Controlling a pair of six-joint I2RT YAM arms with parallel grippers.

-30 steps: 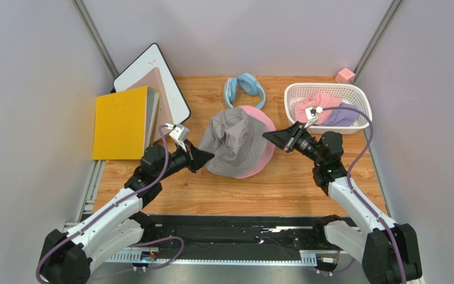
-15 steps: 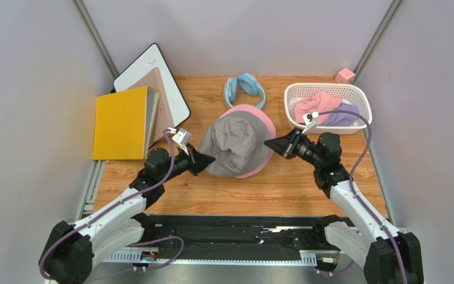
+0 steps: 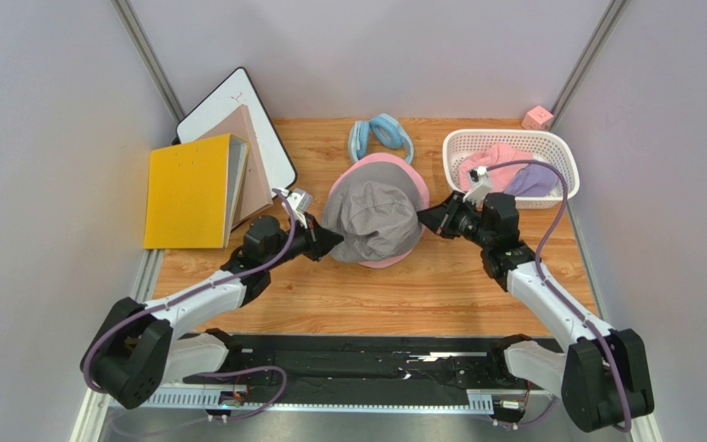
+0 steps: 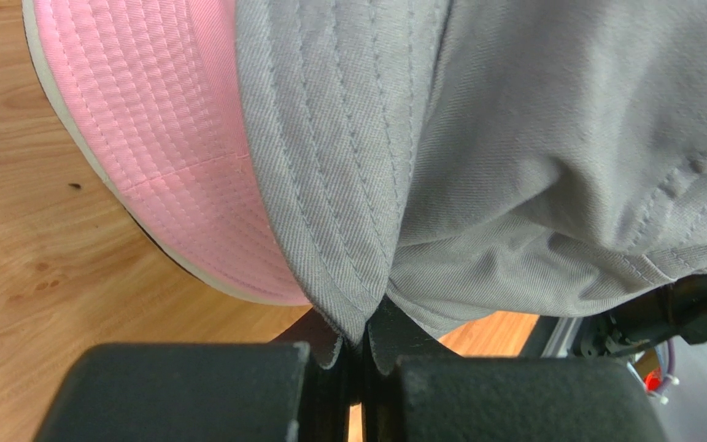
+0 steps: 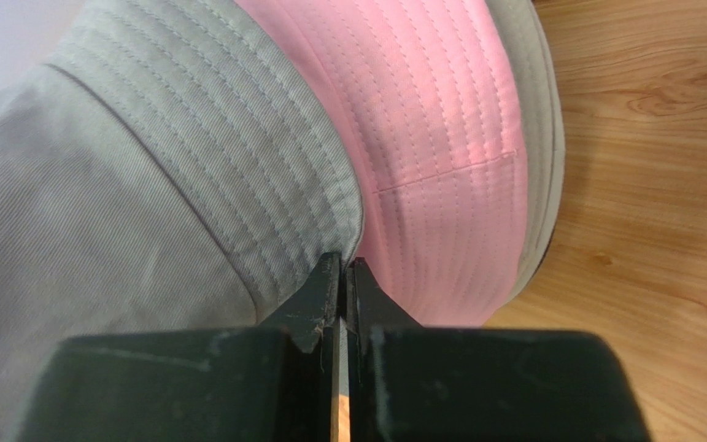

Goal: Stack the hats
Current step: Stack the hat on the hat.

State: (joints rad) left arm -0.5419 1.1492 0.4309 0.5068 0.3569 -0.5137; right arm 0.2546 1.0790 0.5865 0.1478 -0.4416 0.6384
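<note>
Grey bucket hat (image 3: 373, 219) lies at the centre of the frame, caught by its brim on both sides. The left tool (image 3: 328, 242) is clenched on the brim's left edge and the right tool (image 3: 424, 219) on its right edge. Beneath it lies a pink bucket hat (image 3: 380, 167), its brim showing around the grey one, on the wooden bench (image 3: 376, 295). At upper right, a white basket (image 3: 505, 134) holds pink fabric (image 3: 505, 155) and lavender fabric (image 3: 530, 181).

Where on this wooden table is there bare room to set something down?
The widest bare wood is the near strip between the grey hat and the black rail. A smaller patch lies at the back between the whiteboard and the blue ring. Crowded: the middle, the yellow folder side and the basket corner.
</note>
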